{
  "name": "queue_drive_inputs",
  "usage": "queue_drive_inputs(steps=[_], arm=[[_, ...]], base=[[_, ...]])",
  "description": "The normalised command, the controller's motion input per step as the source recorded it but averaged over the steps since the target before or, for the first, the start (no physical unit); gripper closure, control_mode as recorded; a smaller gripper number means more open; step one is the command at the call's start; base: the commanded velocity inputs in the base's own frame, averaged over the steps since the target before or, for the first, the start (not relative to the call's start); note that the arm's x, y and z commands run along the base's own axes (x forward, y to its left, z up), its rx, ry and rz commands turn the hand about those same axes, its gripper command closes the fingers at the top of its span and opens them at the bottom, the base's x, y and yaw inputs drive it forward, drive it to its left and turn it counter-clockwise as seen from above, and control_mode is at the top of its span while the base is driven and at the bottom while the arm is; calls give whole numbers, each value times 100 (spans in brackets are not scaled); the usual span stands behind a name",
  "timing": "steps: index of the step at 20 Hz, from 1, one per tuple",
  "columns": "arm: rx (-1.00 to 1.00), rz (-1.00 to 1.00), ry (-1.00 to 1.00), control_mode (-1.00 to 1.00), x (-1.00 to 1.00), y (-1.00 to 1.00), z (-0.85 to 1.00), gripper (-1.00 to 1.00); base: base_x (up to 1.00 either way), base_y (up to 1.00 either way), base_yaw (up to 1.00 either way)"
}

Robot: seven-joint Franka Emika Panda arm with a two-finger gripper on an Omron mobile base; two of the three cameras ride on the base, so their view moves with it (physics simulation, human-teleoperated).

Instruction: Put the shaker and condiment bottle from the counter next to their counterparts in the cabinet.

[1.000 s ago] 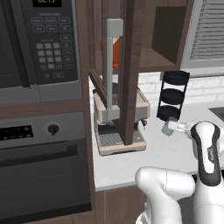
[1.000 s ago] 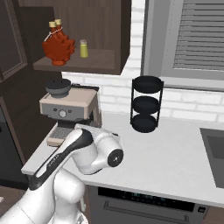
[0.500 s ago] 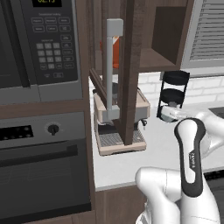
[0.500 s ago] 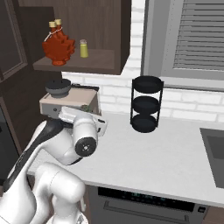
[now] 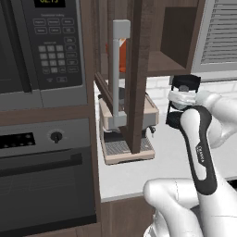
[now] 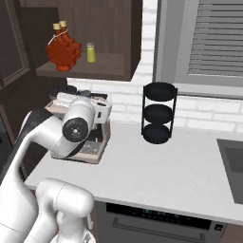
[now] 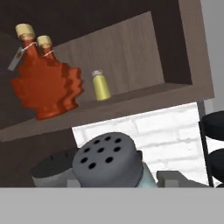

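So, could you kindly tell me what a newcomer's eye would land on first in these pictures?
Probably the two flat orange-red leaf-shaped bottles with tan caps, standing together on the open dark wood cabinet shelf, with a small yellow shaker to their right. Next, the dark grey perforated cap of a pale translucent shaker, close up at the bottom of the hand view.

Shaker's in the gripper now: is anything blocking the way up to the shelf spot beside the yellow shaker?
Nothing visible does. In the hand view the shaker sits at the gripper, and the cabinet is open above it. The shelf to the right of the yellow shaker is bare; the leaf bottles stand to its left.
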Motion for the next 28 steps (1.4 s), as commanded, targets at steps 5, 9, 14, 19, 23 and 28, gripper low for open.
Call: queue_drive_inputs(steps=[5,9,14,19,23,28], arm=[[-11,-1,0,-100,0,0,76,100],[-6,-2,0,-100,0,6,46,100],[-1,0,0,-100,7,2,3,100],[2,-3,1,-100,58,28,5,100],[0,-8,0,-100,69,45,8,100],[0,-4,2,-100,56,-1,23,100]], base=[[0,0,0],[0,0,0],[0,0,0],[0,0,0],[0,0,0],[0,0,0]])
